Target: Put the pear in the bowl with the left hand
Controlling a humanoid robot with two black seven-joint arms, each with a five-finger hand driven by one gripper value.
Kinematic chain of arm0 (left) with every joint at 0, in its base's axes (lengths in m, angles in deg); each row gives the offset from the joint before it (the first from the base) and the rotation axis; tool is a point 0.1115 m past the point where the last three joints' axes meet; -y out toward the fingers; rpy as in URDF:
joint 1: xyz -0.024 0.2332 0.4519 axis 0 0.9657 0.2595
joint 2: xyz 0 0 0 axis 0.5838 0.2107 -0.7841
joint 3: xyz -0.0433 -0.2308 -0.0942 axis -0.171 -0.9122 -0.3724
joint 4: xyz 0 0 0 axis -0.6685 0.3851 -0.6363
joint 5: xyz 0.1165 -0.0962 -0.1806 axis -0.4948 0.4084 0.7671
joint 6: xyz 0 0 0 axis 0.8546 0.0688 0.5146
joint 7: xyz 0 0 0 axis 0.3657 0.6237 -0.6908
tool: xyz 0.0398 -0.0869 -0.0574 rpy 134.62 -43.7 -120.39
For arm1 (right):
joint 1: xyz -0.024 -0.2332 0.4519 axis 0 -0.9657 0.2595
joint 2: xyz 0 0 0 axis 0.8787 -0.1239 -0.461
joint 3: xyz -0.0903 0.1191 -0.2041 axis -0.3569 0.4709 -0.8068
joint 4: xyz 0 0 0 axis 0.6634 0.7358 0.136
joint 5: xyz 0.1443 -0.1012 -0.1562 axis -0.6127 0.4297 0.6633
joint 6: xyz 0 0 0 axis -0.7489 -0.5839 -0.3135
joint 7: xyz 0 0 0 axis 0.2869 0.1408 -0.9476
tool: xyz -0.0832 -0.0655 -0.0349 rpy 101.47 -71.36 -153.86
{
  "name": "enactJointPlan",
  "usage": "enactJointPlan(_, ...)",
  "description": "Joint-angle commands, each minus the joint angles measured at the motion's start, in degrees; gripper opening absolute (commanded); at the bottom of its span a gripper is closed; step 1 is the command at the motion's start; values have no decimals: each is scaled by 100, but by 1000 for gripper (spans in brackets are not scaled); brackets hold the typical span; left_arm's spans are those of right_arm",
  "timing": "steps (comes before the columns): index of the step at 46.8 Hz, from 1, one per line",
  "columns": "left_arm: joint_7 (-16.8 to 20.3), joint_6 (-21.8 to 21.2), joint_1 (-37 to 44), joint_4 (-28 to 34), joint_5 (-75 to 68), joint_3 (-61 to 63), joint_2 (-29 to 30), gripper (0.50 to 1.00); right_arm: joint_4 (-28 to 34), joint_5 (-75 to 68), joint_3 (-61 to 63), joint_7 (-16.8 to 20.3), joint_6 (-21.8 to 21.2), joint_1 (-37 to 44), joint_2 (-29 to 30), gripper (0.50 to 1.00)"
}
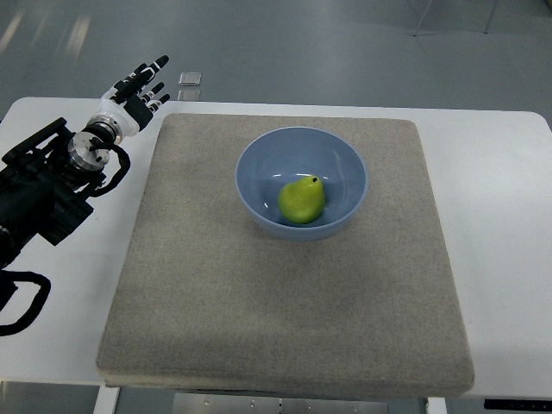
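A green pear (pixel 302 201) lies inside the light blue bowl (pixel 259 164), slightly toward its front, stem pointing up and back. The bowl sits on the grey mat (pixel 259 302), slightly behind the mat's middle. My left hand (pixel 138 90) is far to the left of the bowl, over the white table near the mat's back left corner. Its fingers are stretched out and spread, holding nothing. The black left arm comes in from the left edge. No right arm shows.
The white table (pixel 500 216) extends beyond the mat on both sides. A small square object (pixel 191 79) lies on the floor beyond the table's far edge. Black cable loops hang at the lower left (pixel 21 302).
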Motion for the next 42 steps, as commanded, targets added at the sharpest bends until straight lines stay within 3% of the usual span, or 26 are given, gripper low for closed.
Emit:
enactJointPlan(1,49,165,40,11,79,-2,1,984,0,5,0,0,0,0,0,924)
enactJointPlan(42,242,253,31,213,9,15,-87,992,9,-4,-8,0,-44,0,0,924)
